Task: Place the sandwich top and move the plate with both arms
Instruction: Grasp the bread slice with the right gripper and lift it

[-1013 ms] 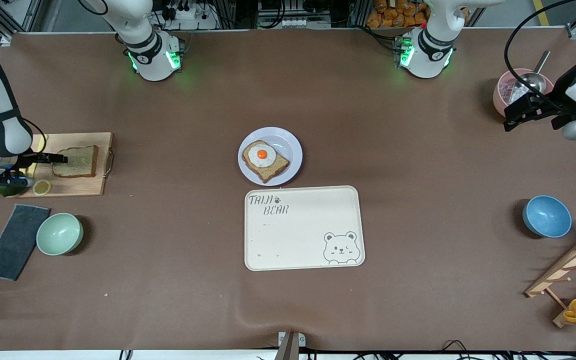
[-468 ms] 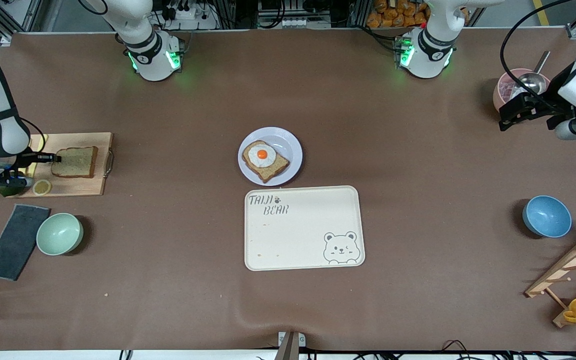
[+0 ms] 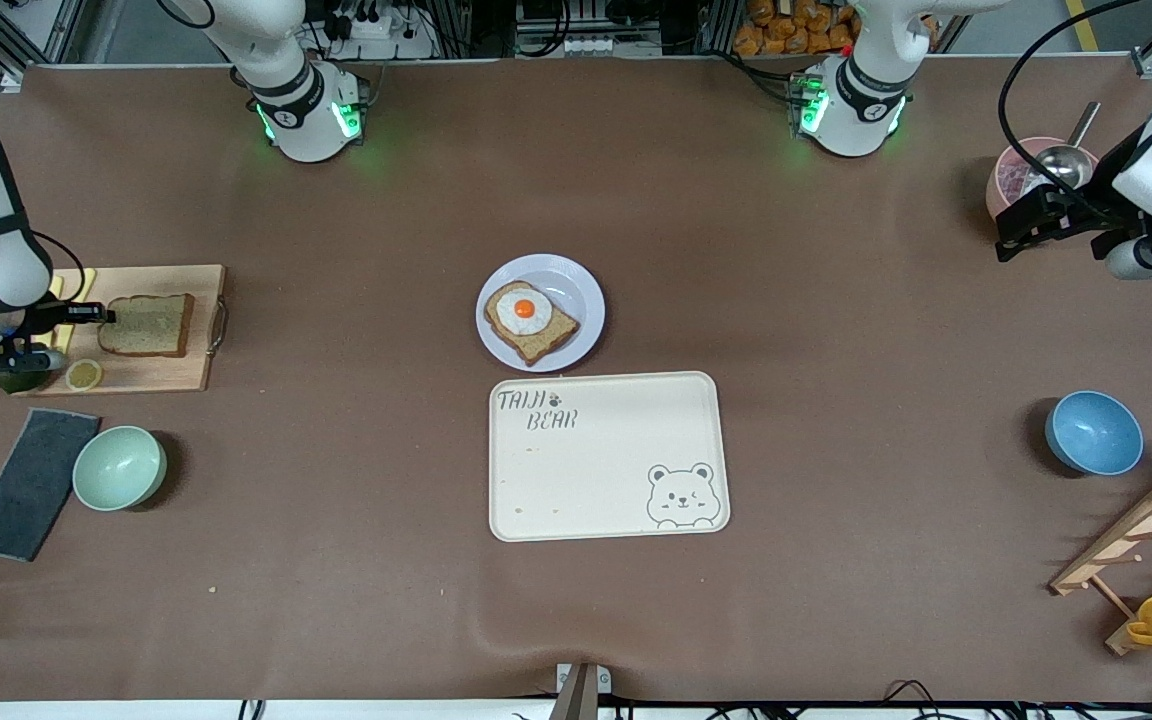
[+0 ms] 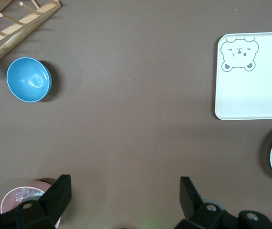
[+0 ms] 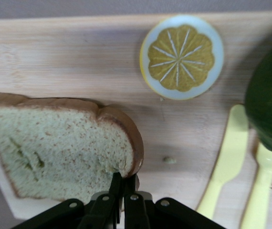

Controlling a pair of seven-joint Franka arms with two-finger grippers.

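- The plate (image 3: pixel 540 312) holds an egg-topped slice (image 3: pixel 530 322), just beside the tray (image 3: pixel 608 456).
- The right gripper (image 3: pixel 104 316) is clamped on the sandwich top's (image 3: pixel 147 325) edge, over the cutting board (image 3: pixel 146 372).
- The left gripper (image 3: pixel 1016 232) waits with jaws wide and empty beside the pink bowl (image 3: pixel 1011 178).

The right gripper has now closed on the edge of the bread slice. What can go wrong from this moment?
The right gripper pinches only the crust edge of the sandwich top, so the slice may sag, tear or slip when lifted off the wooden board. On the plate the egg slice lies askew, so the top may land misaligned. The left gripper waits open near the pink bowl.
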